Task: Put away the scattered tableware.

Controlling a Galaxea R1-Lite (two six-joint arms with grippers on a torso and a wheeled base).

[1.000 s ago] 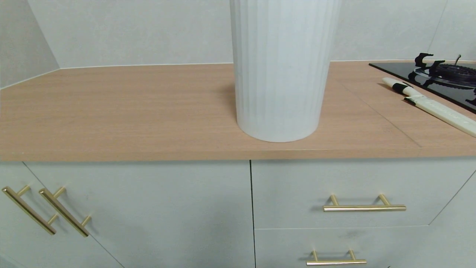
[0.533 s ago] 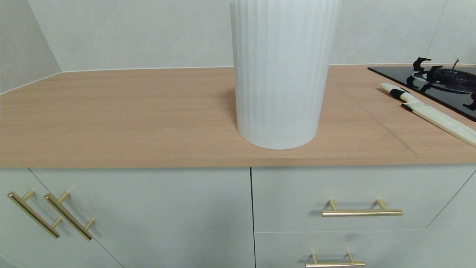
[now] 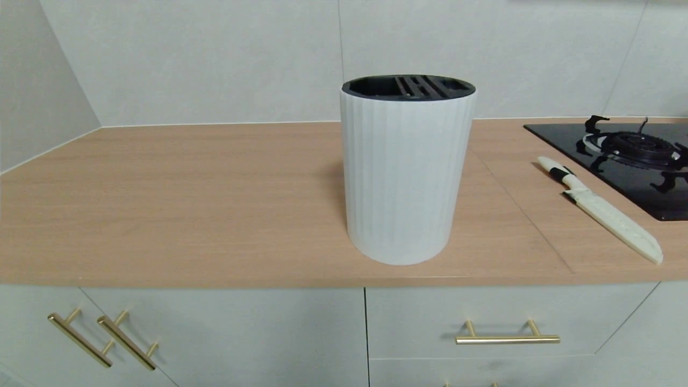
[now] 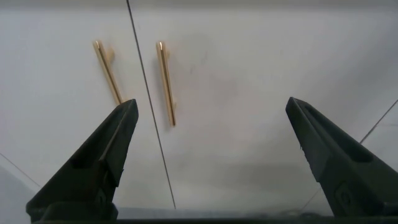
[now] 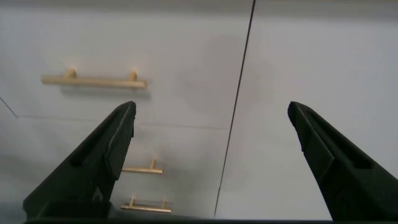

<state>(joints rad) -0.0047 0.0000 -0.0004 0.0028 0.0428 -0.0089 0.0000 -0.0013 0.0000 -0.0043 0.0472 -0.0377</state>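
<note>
Home kitchen, wood counter, gas hob, knife, cabinets w/ brass handles

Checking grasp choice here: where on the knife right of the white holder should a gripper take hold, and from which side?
Grip the handle, the far end with the black band, from above, jaws across its width. The knife lies flat on the counter, blade toward the front edge, so only a top approach seems workable.

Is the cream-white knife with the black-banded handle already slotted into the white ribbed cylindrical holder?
No, the cream-white knife lies flat on the wooden countertop, apart from the white ribbed holder, beside the black hob.
</note>
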